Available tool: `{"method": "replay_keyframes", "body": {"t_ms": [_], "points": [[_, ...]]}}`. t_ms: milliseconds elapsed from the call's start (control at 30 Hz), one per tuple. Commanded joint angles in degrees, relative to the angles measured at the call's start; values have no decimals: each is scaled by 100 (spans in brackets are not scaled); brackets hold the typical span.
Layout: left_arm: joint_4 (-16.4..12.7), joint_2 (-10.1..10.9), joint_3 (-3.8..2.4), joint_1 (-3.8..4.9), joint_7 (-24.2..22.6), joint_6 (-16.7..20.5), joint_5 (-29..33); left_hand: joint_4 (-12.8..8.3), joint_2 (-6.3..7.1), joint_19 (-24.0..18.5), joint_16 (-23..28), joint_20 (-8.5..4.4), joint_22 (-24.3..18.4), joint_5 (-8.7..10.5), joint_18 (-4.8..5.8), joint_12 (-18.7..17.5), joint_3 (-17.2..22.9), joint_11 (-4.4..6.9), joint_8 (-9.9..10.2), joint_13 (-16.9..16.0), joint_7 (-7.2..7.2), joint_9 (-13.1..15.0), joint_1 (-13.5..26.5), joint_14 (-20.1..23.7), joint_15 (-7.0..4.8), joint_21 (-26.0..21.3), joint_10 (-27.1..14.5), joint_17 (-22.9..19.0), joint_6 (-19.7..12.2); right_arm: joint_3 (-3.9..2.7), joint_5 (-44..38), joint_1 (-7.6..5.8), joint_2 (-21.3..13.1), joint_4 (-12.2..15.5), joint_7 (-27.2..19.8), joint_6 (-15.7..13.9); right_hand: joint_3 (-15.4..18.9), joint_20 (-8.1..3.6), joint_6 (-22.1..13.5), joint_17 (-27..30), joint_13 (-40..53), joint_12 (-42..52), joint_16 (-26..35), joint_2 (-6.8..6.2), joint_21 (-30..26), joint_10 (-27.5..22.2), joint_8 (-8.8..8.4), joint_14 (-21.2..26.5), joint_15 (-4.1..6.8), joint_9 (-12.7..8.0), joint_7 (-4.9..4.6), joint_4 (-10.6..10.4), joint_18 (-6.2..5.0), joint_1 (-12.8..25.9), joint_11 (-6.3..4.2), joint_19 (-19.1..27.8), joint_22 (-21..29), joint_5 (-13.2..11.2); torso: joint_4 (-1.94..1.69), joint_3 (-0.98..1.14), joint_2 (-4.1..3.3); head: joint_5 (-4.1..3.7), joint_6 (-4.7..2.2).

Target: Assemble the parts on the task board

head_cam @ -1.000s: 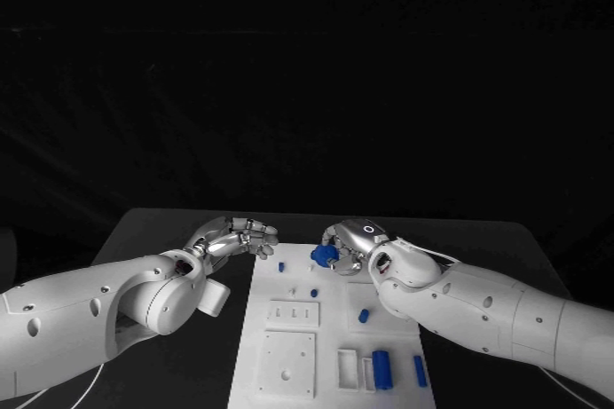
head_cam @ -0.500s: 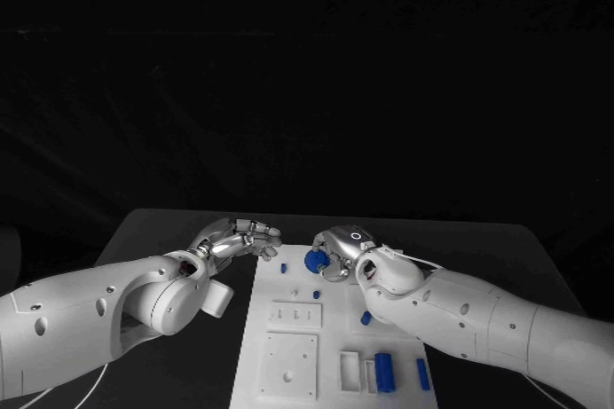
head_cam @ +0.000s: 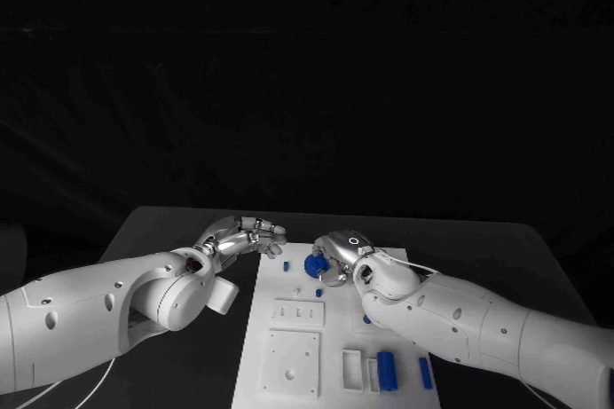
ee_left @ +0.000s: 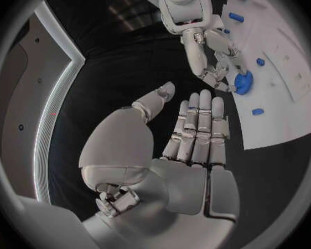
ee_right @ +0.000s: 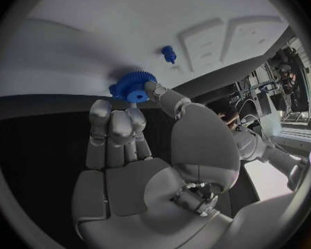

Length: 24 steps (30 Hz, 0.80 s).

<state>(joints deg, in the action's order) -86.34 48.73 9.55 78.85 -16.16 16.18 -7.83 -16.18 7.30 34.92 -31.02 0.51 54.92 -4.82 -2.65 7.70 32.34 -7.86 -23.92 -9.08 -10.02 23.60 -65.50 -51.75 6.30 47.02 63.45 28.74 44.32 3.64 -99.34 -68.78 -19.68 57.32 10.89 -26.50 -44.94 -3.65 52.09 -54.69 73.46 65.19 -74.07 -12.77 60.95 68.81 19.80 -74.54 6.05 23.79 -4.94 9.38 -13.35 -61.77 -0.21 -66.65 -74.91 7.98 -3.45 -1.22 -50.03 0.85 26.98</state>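
At the far end of the task board (head_cam: 292, 338), the right hand (head_cam: 335, 256) pinches a blue gear (head_cam: 315, 265) just above the surface; lower it level onto its seat. The left hand (head_cam: 243, 239), fingers apart, holds nothing beside the board's left edge.

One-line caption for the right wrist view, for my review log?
Right hand holds a blue gear in its fingers at the white board, near a small blue part.

The white task board (head_cam: 292, 338) lies flat mid-table. A blue toothed gear (head_cam: 315, 265) sits at its far end, pinched in the right hand (head_cam: 338, 254). Other small blue parts (head_cam: 382, 370) lie scattered across it.
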Motion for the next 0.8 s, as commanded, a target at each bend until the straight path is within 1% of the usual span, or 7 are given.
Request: {"method": "replay_keyframes", "body": {"t_ms": [33, 233, 333, 433, 500, 567, 800], "points": [[-2, -19, -6, 7, -52, -119, 9, 28, -12, -21, 30, 16, -6, 38, -106, -21, -19, -25, 25, -7, -37, 8, 68, -33, 9, -30, 15, 6, -6, 14, -85, 21, 38, -53, -16, 27, 5, -12, 326, -8, -11, -31, 38, -42, 6, -34, -8, 3, 31, 106, -140, 24, -165, -8, 9, -3, -14, -34, 3, -4, 4, 7, -2], [8, -45, -6, 7, -50, -135, 30, 27, -13, -22, 32, 15, -7, 39, -106, -25, -18, -25, 26, -7, -38, 9, 68, -33, 9, -31, 14, 6, -7, 41, -128, 57, 127, -207, 36, -14, 33, -11, 253, -12, -39, -77, 53, -72, -6, -71, -56, 3, 13, 92, -161, 33, -165, 0, 28, 2, -17, -72, 8, -4, 0, -2, -16], [15, -52, -6, 7, -49, -147, 31, 26, -13, -22, 33, 15, -7, 39, -107, -27, -18, -25, 28, -7, -39, 9, 67, -33, 9, -31, 14, 7, -9, 43, -126, 62, 155, -241, 38, -11, 55, -9, 135, -16, -99, -174, 77, -109, -28, -153, -131, 3, -24, 63, -202, 36, -165, -7, 67, 8, -17, -227, 4, -2, 2, -2, -16], [20, -56, -6, 7, -49, -151, 33, 26, -12, -23, 34, 16, -7, 41, -106, -29, -19, -26, 30, -7, -40, 9, 69, -33, 9, -32, 13, 7, -11, 44, -117, 62, 181, -271, 47, -9, 74, -1, 56, -20, -149, -253, 95, -147, -44, -222, -183, 2, -54, 38, -234, 14, -165, 5, 98, 11, -16, -330, 10, -6, 4, 2, -5], [26, -60, -6, 7, -47, -152, 33, 27, -10, -24, 36, 16, -7, 42, -106, -32, -22, -27, 32, -7, -41, 9, 73, -32, 10, -32, 12, 8, -13, 44, -86, 62, 188, -282, 45, -28, 147, 8, 12, -23, -173, -290, 108, -209, -50, -255, -211, 2, -70, 26, -252, -25, -165, 77, 116, 6, -17, -482, 11, -6, 3, -4, -6], [33, -65, -6, 7, -43, -151, 34, 28, -9, -24, 37, 16, -7, 44, -105, -35, -23, -28, 33, -7, -42, 9, 76, -32, 10, -33, 11, 8, -14, 45, -50, 62, 192, -290, 38, -33, 294, 12, -134, -29, -197, -329, 117, -262, -56, -299, -290, 2, -102, -5, -289, -49, -165, 169, 149, 0, -19, -499, 11, -4, 2, -2, -9], [37, -63, -6, 7, -30, -146, 34, 28, -4, -25, 41, 17, -8, 47, -105, -42, -26, -30, 39, -6, -46, 10, 81, -31, 11, -34, 8, 10, -21, 45, 42, 62, 163, -254, 13, -133, 618, 16, -294, -47, -215, -357, 136, -337, -82, -355, -365, 10, -152, -24, -345, -112, -165, 350, 203, 9, -21, -515, 18, -1, 5, 8, 6]]}}
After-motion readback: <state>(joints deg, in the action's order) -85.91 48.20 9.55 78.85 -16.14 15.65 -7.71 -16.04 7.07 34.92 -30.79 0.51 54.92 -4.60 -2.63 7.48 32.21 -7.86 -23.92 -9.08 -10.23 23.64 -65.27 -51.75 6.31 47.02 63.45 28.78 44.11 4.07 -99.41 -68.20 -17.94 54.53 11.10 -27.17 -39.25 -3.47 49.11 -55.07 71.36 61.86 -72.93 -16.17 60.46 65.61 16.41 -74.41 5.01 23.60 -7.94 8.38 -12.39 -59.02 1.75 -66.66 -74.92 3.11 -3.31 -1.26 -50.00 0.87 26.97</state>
